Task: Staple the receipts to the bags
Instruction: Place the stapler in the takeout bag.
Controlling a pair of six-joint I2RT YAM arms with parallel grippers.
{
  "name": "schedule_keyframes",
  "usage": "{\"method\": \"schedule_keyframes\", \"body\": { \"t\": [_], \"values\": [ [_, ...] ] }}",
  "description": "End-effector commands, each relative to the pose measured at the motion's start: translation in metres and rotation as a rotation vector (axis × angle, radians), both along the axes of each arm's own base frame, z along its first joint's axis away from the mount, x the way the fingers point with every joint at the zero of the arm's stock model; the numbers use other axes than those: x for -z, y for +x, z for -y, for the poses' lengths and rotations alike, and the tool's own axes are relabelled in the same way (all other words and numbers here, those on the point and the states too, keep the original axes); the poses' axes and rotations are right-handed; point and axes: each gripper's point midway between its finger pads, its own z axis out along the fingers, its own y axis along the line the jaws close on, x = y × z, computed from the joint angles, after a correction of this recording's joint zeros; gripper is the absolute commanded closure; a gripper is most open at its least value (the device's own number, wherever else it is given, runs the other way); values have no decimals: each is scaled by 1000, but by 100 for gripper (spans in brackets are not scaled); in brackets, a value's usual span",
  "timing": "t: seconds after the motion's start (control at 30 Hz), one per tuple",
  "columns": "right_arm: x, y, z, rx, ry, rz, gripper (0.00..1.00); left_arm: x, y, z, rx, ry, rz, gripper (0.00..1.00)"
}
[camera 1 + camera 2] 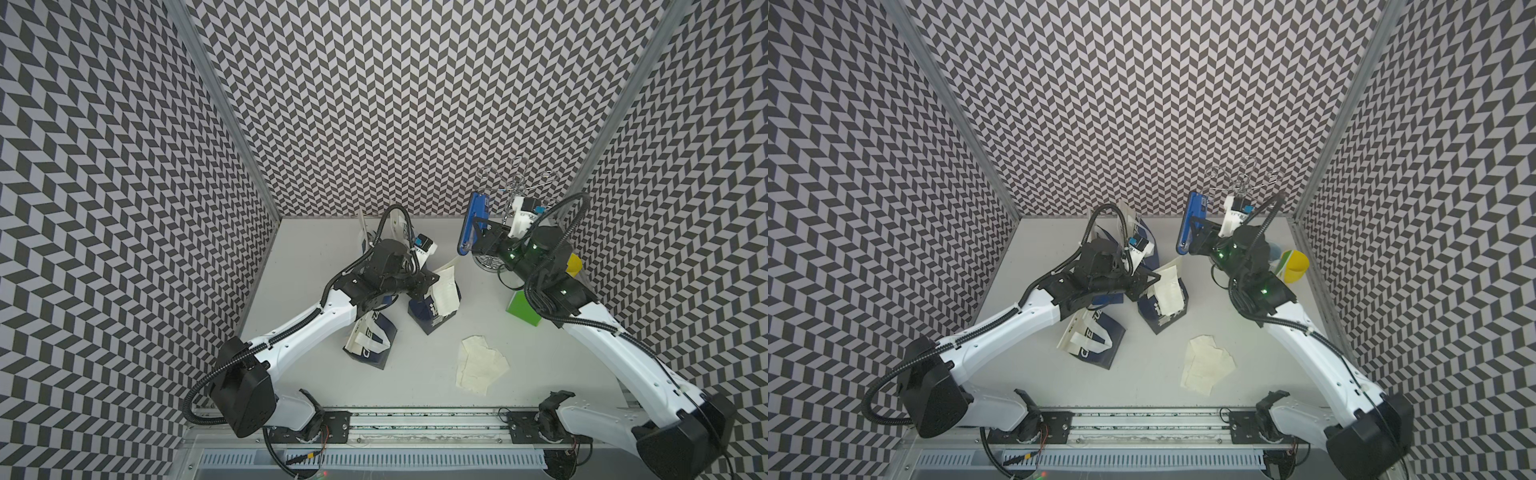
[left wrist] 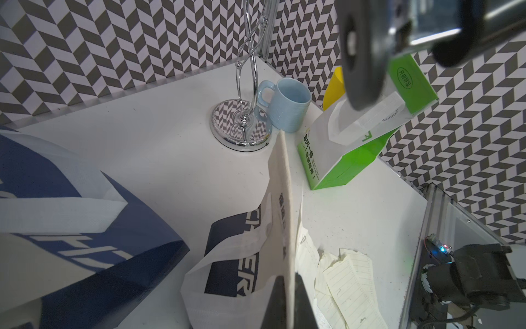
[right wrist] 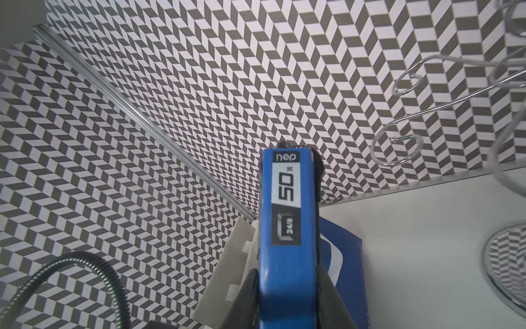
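My left end effector (image 2: 289, 282) pinches receipt (image 1: 446, 291) at blue bag (image 1: 419, 313); right end effector (image 3: 287, 273) grips stapler (image 1: 473, 222), 1 o'clock of it. Next, I reckon: slide stapler mouth over pinched edge.

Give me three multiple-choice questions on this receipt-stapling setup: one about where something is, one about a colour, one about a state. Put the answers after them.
1. Where does the loose pile of receipts lie?
A. on the table
B. in a drawer
C. on a shelf

2. What colour is the mug beside the chrome stand?
A. red
B. light blue
C. black

3. How is the stapler placed?
A. lying free on the table
B. hanging on the chrome stand
C. gripped in the right claw

Answers:
1 A: both top views show the slips on the bare tabletop.
2 B: the left wrist view shows it pale blue.
3 C: the right wrist view shows the claw's fingers pressed against both its sides.
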Motion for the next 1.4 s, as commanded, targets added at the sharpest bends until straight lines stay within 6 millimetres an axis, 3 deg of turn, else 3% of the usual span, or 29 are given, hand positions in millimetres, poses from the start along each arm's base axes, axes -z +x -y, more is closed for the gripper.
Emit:
{"method": "schedule_keyframes", "body": {
  "t": [0.0,0.23,0.5,0.73,1.37],
  "values": [
    [-53,1,-21,-54,121,154,100,-9,-1,6,1,-52,-18,100],
    [-19,1,-50,-95,69,84,100,-17,5,5,-17,-56,10,100],
    [5,-11,-49,-95,16,17,100,-16,11,1,-58,-44,17,100],
    [7,-19,-42,-73,-29,10,100,-14,16,-3,-90,-36,19,100],
    [4,-32,-61,-24,-223,69,100,-1,27,2,-112,6,-6,100]
  ]
}}
